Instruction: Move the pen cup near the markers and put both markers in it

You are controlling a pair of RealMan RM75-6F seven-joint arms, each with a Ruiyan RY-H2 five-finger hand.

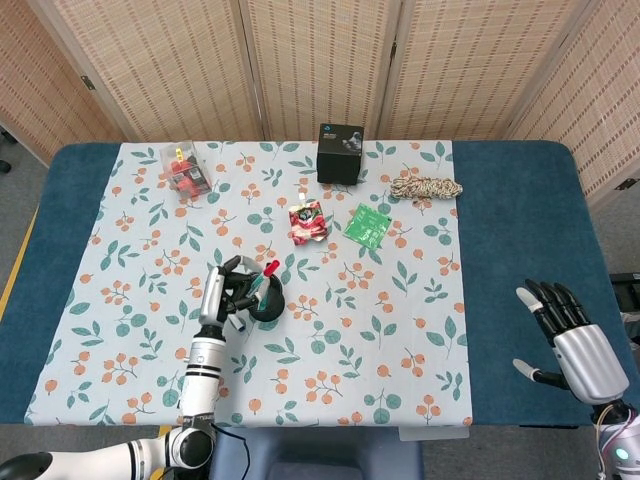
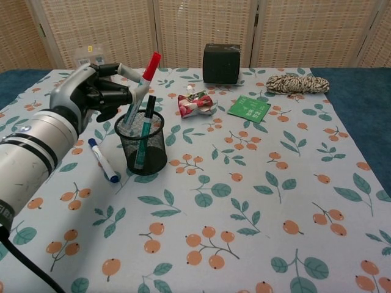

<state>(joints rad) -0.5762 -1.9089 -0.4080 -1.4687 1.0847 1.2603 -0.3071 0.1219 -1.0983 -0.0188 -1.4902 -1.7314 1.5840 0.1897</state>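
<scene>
1. Head view: the left hand (image 1: 222, 293) is reaching over the bench (image 1: 510, 260) toward the cup (image 1: 266, 305), which is sitting left of the bench's middle, nearer the front edge. Its fingers (image 1: 240, 295) are grasping a red-capped marker (image 1: 268, 274) that is leaning over the cup's rim.
2. Head view: the right hand (image 1: 570, 335) is hovering off the bench's front right corner, fingers spread and released, grasping nothing.
3. Head view: a black box (image 1: 340, 152) is standing by the back edge, a rope bundle (image 1: 426, 187) lying to its right, a clear box (image 1: 184, 168) toward the back left corner. A red packet (image 1: 306, 222) and a green packet (image 1: 369, 223) are lying between the box and the cup.
4. Chest view: the left hand (image 2: 91, 94) is pinching the red-capped marker (image 2: 138, 88), tilted, red cap up, lower end dipping inside the mesh cup (image 2: 146, 143).
5. Chest view: a green marker (image 2: 145, 131) is already standing inside the cup. A blue marker (image 2: 102, 160) is lying flat on the cloth (image 2: 244, 207) just left of the cup, apart from it.
</scene>
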